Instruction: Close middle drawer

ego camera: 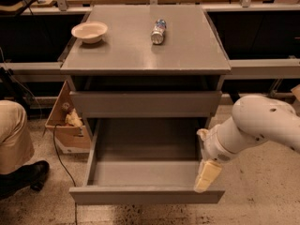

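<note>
The middle drawer [145,172] of the grey cabinet is pulled far out toward me, and its smooth grey inside is bare. Its flat front [140,196] is the nearest edge. The taller upper drawer front [145,103] above it sits below a dark open gap under the cabinet top. The lowest front is hidden beneath the open drawer. My gripper [206,175], cream-coloured on a white arm [262,125], hangs at the drawer's right front corner, just over its right wall and front edge. It holds nothing that I can see.
On the cabinet top [187,50] stand a white bowl [89,32] at the left and a can [159,31] lying on its side. A cardboard box [65,121] sits on the floor left of the cabinet, with a person's leg and shoe [18,172] nearby.
</note>
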Available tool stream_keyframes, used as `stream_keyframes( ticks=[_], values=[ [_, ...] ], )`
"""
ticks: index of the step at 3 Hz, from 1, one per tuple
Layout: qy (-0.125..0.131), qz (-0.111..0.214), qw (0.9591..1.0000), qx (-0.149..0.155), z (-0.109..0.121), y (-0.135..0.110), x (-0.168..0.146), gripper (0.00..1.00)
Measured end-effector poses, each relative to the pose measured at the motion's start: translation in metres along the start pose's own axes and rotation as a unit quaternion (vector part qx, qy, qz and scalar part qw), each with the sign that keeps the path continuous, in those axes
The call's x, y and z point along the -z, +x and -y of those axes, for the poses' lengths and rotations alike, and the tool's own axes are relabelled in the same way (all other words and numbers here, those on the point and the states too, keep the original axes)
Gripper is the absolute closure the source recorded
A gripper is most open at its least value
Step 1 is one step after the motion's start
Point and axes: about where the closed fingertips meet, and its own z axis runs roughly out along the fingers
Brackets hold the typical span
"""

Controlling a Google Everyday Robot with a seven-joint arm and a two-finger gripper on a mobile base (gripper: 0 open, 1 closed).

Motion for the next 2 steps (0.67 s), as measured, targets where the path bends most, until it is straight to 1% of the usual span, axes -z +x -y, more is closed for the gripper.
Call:
stream_keyframes(
  ticks=[1,2],
  values=[
    [-0.008,0.013,0.9997,-0.019,0.0,0.013,-0.051,0.0],
    [-0.013,0.036,0.9988,-0.031,0.003,0.021,-0.105,0.0]
  ],
)
